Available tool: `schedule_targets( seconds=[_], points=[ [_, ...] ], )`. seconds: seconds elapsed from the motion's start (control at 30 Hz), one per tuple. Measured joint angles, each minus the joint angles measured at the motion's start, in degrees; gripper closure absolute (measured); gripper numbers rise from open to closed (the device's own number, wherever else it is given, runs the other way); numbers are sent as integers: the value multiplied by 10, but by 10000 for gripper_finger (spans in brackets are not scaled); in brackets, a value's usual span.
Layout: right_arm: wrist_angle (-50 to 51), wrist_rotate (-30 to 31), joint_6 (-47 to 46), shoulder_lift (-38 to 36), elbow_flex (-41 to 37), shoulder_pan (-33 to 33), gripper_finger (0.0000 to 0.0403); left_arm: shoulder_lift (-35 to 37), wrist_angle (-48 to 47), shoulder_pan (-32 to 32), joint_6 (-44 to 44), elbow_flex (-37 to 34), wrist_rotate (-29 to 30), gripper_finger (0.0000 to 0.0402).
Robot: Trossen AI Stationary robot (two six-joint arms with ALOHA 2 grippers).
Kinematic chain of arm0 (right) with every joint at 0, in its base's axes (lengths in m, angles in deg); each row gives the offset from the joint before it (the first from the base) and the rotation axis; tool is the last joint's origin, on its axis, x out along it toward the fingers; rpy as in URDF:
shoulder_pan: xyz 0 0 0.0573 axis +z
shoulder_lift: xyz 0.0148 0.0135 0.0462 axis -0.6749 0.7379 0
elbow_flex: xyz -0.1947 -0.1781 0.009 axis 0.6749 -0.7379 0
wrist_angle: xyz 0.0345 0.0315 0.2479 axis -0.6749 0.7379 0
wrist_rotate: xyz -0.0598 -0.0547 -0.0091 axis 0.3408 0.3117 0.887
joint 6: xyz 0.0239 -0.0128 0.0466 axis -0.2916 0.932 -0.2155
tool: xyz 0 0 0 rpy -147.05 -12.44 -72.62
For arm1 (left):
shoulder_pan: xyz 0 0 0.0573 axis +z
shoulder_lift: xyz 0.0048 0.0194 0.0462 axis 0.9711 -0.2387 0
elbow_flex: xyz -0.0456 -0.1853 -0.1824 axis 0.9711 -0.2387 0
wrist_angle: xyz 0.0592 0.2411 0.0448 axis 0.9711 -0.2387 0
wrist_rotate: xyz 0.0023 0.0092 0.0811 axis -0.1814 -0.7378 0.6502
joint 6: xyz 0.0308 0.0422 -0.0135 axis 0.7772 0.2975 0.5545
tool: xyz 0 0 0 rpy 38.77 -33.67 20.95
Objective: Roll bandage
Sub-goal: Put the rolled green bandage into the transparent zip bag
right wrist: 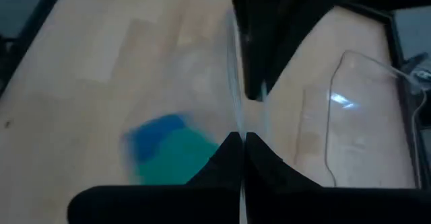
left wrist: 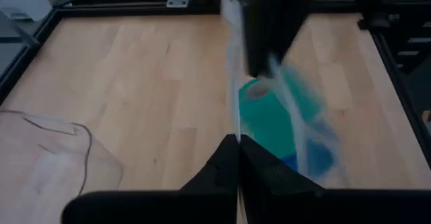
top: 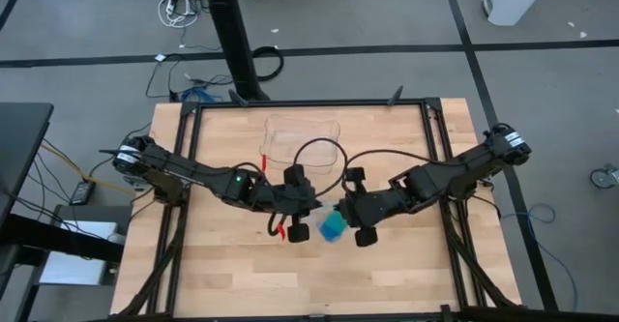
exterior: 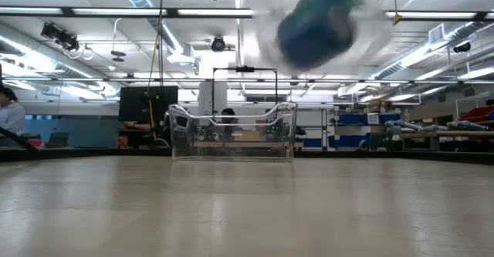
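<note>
The teal-green bandage roll [top: 334,227], with a bright-blue roll against it, is in the air between my two grippers over the middle of the table. It shows blurred high above the table in the low view [exterior: 316,21], and in both wrist views [left wrist: 269,116] [right wrist: 178,153]. My left gripper [top: 314,218] [left wrist: 238,140] and my right gripper [top: 346,216] [right wrist: 242,138] stand tip to tip, both shut. A thin pale film [left wrist: 234,69] [right wrist: 237,76] runs between them. Whether the film joins the roll, I cannot tell. My left gripper pinches the pale film's edge [left wrist: 236,120] between its two shut fingers, coming slanting down from the table's left. The film runs straight on to the other gripper. My right gripper pinches the same film [right wrist: 240,120] between its shut fingers, coming slanting down from the table's right. The blurred roll shows just past the fingers, clear of the table.
A clear plastic tray [top: 305,133] [exterior: 231,130] stands on the table's far middle, beyond the grippers. It also shows in the wrist views [left wrist: 47,150] [right wrist: 363,116]. Bare wood lies under and in front of the grippers. A black frame [top: 435,119] edges the table.
</note>
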Motion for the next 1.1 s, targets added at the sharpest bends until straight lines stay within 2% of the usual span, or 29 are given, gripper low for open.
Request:
schedule_targets(
  seconds=[0.1,0.43,0.67,0.83,1.1],
  points=[
    [-18,-42,10,0,-3,-1,403,0,2,-1,1,0,-1,392],
    [-19,-60,-39,6,-14,-1,360,-21,-11,-9,-14,-1,-10,392],
    [-22,-60,-53,6,-44,-3,355,-53,-6,-15,-13,-2,8,392],
    [15,-52,-68,1,-45,7,348,-53,-10,-12,-14,-2,10,392],
    [85,-38,-131,3,-45,25,302,-53,-12,-12,-14,-2,9,392]
  ],
)
